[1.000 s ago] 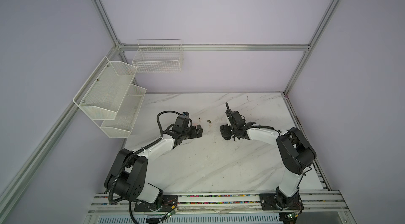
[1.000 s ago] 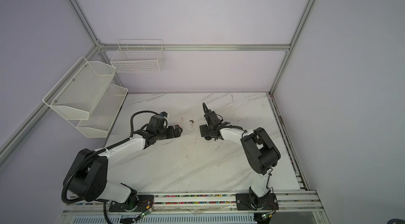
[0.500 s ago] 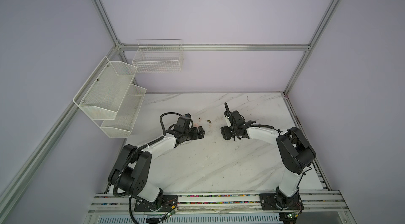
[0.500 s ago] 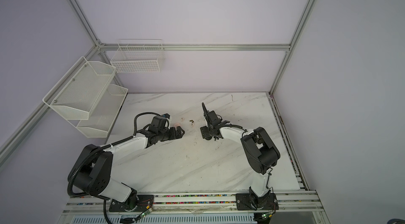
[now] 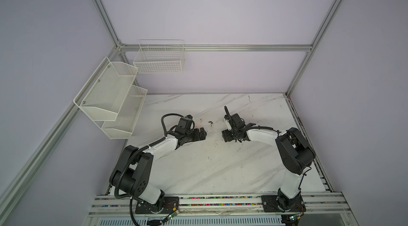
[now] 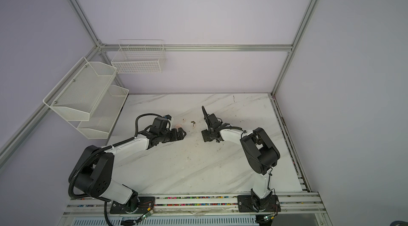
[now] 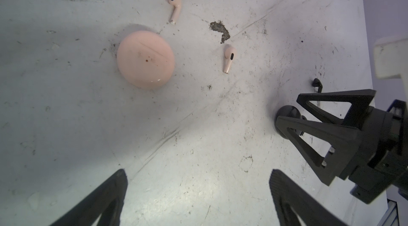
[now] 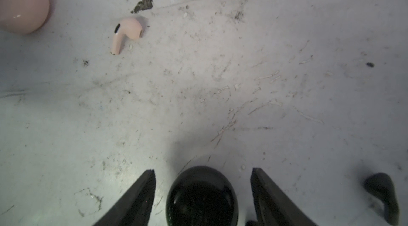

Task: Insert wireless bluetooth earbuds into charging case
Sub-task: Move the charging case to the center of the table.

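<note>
Top views: both arms reach to about the middle of the tabletop (image 5: 220,165), a bit nearer its far edge. The left gripper (image 5: 204,134) and right gripper (image 5: 224,136) face each other, apart. A pink earbud (image 5: 212,127) and a debris speck (image 5: 209,122) lie on the far side of that gap.

Left wrist: the left gripper's fingers (image 7: 106,200) are spread wide with nothing in them. The pink case (image 7: 145,59) sits lid down. 2 pale buds lie loose, a pink earbud (image 7: 175,4) near the case and another pink earbud (image 7: 229,58) beside the debris. A black earbud (image 7: 317,84) lies near the right gripper.

Right wrist: the right gripper's fingers (image 8: 141,196) straddle the black case (image 8: 202,196) with a gap on each side, not gripping it. A black earbud (image 8: 382,194) lies just outside 1 finger.

Risks:
- The black case is round and glossy, so an off-centre pinch would likely squirt or spin it away.
- The finger could sweep the nearby black earbud off.
- Both cases look shut, so nothing goes in until a lid opens.
</note>
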You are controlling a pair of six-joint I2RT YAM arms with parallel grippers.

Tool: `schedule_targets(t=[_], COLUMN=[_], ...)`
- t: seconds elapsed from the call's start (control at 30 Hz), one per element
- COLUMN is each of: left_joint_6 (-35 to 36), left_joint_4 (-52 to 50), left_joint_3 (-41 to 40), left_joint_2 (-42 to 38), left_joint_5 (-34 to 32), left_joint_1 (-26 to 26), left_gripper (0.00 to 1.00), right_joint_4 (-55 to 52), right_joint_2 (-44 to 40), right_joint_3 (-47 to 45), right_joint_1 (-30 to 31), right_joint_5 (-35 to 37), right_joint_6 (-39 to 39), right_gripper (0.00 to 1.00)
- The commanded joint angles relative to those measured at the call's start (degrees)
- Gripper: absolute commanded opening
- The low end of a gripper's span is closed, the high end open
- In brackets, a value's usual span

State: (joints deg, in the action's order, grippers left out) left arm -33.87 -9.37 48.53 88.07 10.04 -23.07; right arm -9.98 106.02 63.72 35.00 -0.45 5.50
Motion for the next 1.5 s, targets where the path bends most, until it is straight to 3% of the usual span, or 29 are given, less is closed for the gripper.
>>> schedule_targets(t=[0.0, 0.93, 1.47], left_joint_6=[-0.89, -0.41, -0.30], left_joint_4=[0.70, 0.51, -0.12], left_joint_3=[3.81, 2.76, -0.76], left_joint_2=[0.17, -3.37, -8.88], left_joint_5=[0.20, 0.73, 1.22], left_joint_1=[-0.26, -0.22, -0.22], left_gripper=[1.00, 1.00, 1.00], right_joint_4=[-0.46, -2.57, -4.61], right_joint_2=[0.64, -0.70, -7.96], right_joint_3=[-1.23, -1.83, -8.84], right_joint_1=[0.77, 5.92, 14.92], right_joint_5=[0.18, 6.53, 10.38], right_joint_6=[0.30, 3.49, 14.92], right_gripper=[0.71, 0.57, 0.52])
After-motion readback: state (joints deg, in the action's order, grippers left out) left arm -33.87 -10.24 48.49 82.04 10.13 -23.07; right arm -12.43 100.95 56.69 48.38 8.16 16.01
